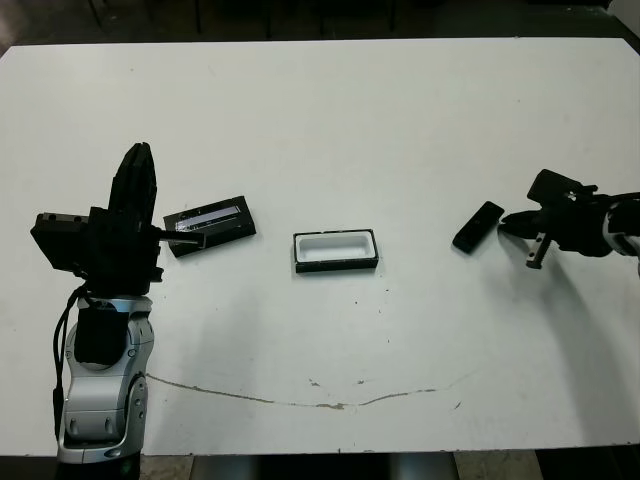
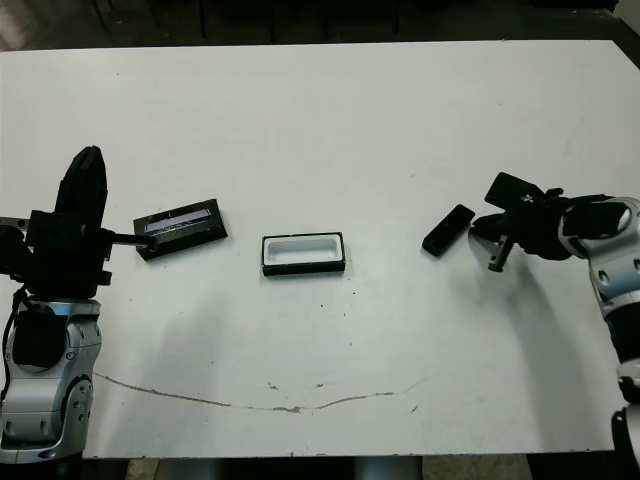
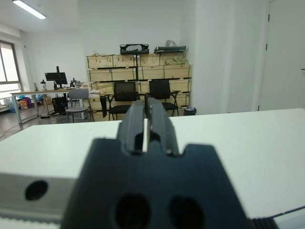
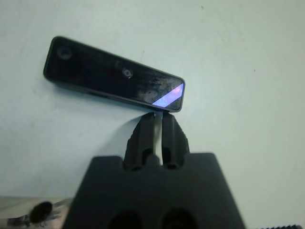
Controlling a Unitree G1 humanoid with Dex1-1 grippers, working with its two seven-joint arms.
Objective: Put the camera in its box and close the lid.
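The camera (image 1: 478, 226), a slim black bar, lies flat on the white table at the right; its purplish screen corner shows in the right wrist view (image 4: 167, 97). My right gripper (image 1: 507, 222) is shut and empty, its tips just short of the camera's near end (image 4: 157, 116). The box (image 1: 336, 250), a black tray with white lining, sits open at mid-table with nothing in it. The lid (image 1: 208, 225), a black slab with a silvery strip, lies to the box's left. My left gripper (image 1: 140, 152) stands beside the lid, raised and pointing upward, shut and empty (image 3: 147, 107).
A thin dark scratch line (image 1: 300, 402) runs across the table near its front edge. The left wrist view looks over the table's far edge to office chairs (image 3: 160, 93) and wooden shelving (image 3: 138, 71).
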